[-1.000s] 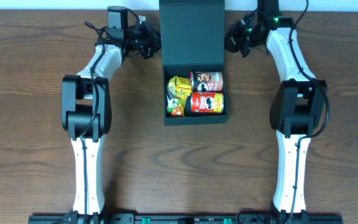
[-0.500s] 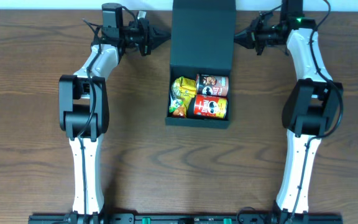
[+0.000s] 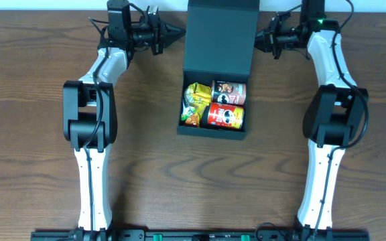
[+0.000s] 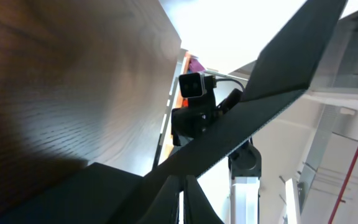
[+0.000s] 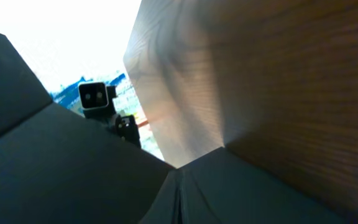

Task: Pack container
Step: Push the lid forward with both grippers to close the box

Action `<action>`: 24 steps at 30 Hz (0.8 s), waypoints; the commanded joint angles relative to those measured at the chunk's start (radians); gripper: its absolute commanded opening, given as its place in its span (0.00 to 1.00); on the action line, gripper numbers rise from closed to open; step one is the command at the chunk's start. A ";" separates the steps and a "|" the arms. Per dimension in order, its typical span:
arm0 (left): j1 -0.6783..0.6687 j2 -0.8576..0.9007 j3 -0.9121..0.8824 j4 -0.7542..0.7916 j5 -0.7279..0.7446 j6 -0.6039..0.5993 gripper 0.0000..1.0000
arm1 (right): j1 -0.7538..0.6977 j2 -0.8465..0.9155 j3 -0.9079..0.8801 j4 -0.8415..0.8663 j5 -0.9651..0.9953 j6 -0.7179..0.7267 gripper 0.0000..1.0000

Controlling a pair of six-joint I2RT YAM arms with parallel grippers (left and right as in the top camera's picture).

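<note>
Container (image 3: pixel 212 132), upper centre of tabletop (image 3: pixel 146 167), chip cans (image 3: pixel 225 116) inside, lid (image 3: pixel 221 37) raised; left hand (image 3: pixel 179 31) and right hand (image 3: pixel 259 40), fingers pressed together, flank lid edges, presumably to close it.

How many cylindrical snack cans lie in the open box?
2. The darker can lies at the far right inside the container; the red can lies beside it, nearer the front wall. Others may be hidden underneath.

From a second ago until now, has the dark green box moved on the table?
Yes. Against the table, the lid end of the container swung toward the right arm; its front edge barely shifted.
</note>
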 commanded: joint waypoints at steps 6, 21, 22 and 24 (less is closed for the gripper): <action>-0.010 0.008 0.011 0.029 0.043 -0.010 0.06 | 0.029 -0.040 0.014 -0.002 -0.135 -0.014 0.02; -0.001 0.008 0.011 0.032 0.033 0.031 0.06 | 0.032 -0.068 0.014 0.002 -0.187 -0.018 0.02; 0.003 0.008 0.011 0.032 0.033 0.040 0.06 | 0.033 -0.068 0.014 0.002 -0.190 -0.019 0.02; 0.016 0.008 0.011 0.027 0.029 0.047 0.06 | 0.033 -0.068 0.014 0.003 -0.209 -0.022 0.02</action>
